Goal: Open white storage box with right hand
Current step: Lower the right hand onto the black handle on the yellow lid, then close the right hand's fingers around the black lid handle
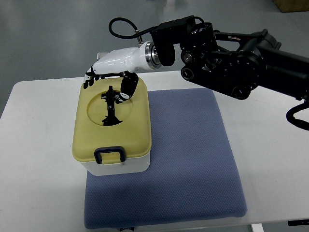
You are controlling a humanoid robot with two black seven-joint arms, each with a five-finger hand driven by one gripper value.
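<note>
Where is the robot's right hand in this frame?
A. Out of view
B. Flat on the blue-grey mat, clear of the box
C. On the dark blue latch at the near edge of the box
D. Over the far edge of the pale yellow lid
D: the white right hand hangs over the far edge of the pale yellow lid of the white storage box, far from the dark blue latch; whether it touches is unclear.

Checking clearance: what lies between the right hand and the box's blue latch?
In the top view, the closed yellow lid and the black object in its round recess separate the right hand from the blue latch.
</note>
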